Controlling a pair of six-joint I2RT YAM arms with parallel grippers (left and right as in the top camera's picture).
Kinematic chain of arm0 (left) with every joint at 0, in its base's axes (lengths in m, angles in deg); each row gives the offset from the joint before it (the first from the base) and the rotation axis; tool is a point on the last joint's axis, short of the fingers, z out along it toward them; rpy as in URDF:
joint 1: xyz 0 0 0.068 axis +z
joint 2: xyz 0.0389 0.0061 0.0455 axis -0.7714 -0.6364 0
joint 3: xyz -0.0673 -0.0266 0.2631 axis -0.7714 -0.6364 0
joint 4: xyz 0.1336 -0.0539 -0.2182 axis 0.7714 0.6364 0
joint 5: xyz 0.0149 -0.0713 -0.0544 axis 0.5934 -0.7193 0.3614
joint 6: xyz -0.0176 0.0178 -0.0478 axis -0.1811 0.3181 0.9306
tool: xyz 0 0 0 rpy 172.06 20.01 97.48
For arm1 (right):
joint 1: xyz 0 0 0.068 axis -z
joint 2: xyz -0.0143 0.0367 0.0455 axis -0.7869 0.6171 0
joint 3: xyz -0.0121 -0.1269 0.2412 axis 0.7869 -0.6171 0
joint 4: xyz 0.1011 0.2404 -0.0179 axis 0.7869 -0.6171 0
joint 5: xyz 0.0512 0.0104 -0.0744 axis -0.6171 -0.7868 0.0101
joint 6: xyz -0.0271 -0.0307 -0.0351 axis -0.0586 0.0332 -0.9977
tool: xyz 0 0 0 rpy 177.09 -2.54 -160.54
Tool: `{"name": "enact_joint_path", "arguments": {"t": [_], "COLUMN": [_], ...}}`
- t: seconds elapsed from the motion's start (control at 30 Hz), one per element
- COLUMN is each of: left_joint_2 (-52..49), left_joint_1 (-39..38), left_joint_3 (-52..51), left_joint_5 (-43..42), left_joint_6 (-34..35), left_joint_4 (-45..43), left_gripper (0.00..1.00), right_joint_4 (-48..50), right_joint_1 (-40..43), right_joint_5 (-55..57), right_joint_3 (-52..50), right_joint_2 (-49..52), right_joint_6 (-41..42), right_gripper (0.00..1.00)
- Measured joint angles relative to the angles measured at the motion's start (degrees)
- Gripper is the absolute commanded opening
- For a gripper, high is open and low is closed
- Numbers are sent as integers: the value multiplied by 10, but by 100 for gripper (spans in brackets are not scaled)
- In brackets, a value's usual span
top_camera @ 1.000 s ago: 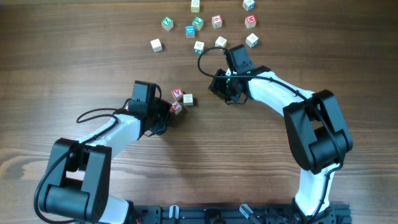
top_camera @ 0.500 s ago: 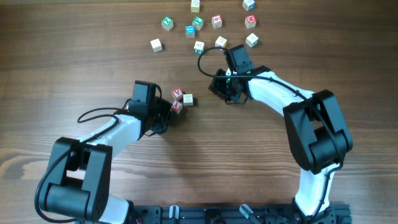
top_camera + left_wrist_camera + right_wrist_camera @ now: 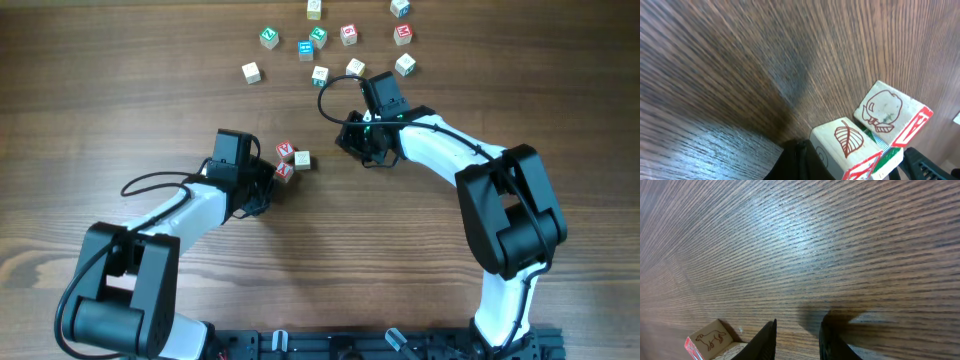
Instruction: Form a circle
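Three close cubes point(image 3: 299, 159) on wooden table point(image 3: 100, 80)

Wooden table point(image 3: 120, 80) — scattered letter cubes point(image 3: 348, 35)

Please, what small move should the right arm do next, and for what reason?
Probably move the right gripper toward a loose cube to fetch it: its jaws stand slightly apart with nothing between them, and the circle is only three cubes, with the shut left gripper beside them.
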Motion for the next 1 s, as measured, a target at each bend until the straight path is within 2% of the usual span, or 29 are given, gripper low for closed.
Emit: {"name": "enact_joint_path", "arguments": {"t": [0.53, 1.0], "left_joint_2": [1, 1], "left_joint_1": [0, 1], "left_joint_3": [-1, -1], "left_joint_5": [60, 26], "left_joint_6": [-2, -2], "left_joint_4": [-23, -16], "left_gripper": [4, 4], "right_joint_4": [0, 0], "right_joint_1": [0, 0], "right_joint_5": [0, 0], "right_joint_3": [0, 0], "right_joint_2": [0, 0], "right_joint_6": [0, 0], "right_gripper": [30, 30]}}
